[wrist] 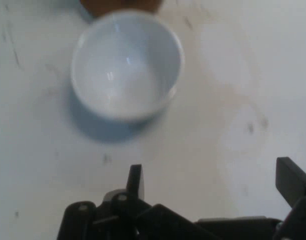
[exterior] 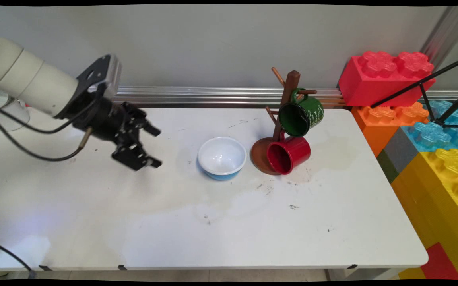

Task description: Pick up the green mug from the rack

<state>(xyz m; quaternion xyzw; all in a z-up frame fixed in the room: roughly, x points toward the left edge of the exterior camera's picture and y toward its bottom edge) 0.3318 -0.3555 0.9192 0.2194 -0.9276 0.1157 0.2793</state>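
The claw (exterior: 155, 147) hangs above the left part of the bench (exterior: 213, 222), fingers spread wide with nothing between them, pointing right toward the bowl (exterior: 222, 157). That bowl, white inside and blue outside, sits upright near the bench's middle, apart from the claw; the hand view has it (wrist: 127, 65) straight ahead beyond the fingertips (wrist: 135, 177). Just right of the bowl stands a wooden mug tree (exterior: 286, 107) on a round brown base. A green mug (exterior: 301, 113) hangs high on it, mouth facing near-left. A red mug (exterior: 288, 154) sits lower, on its side, overlapping the base. Big toy bricks (exterior: 388, 77) are stacked at the far right.
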